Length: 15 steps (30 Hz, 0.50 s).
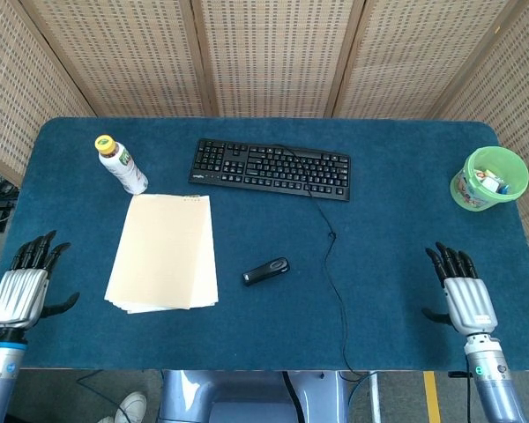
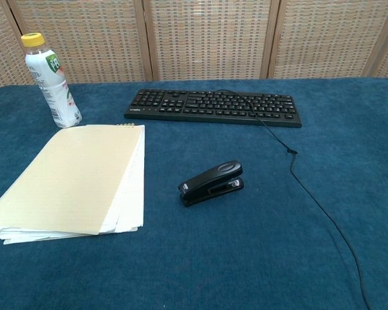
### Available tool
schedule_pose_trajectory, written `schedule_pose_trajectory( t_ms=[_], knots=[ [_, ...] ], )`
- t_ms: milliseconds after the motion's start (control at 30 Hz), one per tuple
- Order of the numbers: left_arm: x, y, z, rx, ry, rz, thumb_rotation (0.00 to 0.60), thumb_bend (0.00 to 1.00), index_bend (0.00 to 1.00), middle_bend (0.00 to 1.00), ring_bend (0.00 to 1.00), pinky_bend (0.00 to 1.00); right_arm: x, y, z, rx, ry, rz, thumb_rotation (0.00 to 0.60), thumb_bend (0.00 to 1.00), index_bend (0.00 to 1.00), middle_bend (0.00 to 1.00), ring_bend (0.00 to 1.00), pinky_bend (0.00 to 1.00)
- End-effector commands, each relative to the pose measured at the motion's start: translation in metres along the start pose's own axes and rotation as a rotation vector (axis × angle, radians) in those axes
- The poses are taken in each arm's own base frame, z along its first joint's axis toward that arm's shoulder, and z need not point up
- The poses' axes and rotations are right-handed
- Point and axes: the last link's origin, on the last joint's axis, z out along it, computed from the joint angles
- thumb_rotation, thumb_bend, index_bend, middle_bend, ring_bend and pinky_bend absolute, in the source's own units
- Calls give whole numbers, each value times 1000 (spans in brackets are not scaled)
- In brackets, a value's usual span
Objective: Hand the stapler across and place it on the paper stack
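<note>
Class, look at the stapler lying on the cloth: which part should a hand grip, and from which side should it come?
Grip the stapler across its long sides near the middle, coming from above. It lies flat and low, apart from the paper and cable, so nothing blocks a top approach.

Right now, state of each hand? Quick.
Left hand: open, fingers apart, holding nothing, at the table's near left edge.
Right hand: open, fingers apart, holding nothing, at the near right edge.
Stapler lies untouched on the table.

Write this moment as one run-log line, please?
stapler: on table, untouched | paper stack: bare | left robot hand: open, near table edge | right robot hand: open, near table edge
</note>
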Motion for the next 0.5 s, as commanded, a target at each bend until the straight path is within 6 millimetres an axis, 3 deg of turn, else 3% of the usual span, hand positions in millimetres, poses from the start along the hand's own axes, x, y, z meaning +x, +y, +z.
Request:
schedule_pose_trajectory(
  t_ms=[33, 300, 500],
  knots=[
    [6, 25, 21, -20, -35, -32, 600, 285, 209, 7, 40, 108, 2, 3, 1, -5, 9, 10, 600, 128, 47, 0, 0, 0],
    [1, 93, 58, -93, -124, -38, 600, 304, 242, 38, 68, 127, 14, 8, -1, -17, 45, 49, 600, 129, 50, 0, 0, 0],
    [-5, 145, 75, -166, -173, -41, 600, 304, 242, 50, 68, 127, 19, 12, 0, -28, 61, 70, 600, 128, 53, 0, 0, 0]
  ],
)
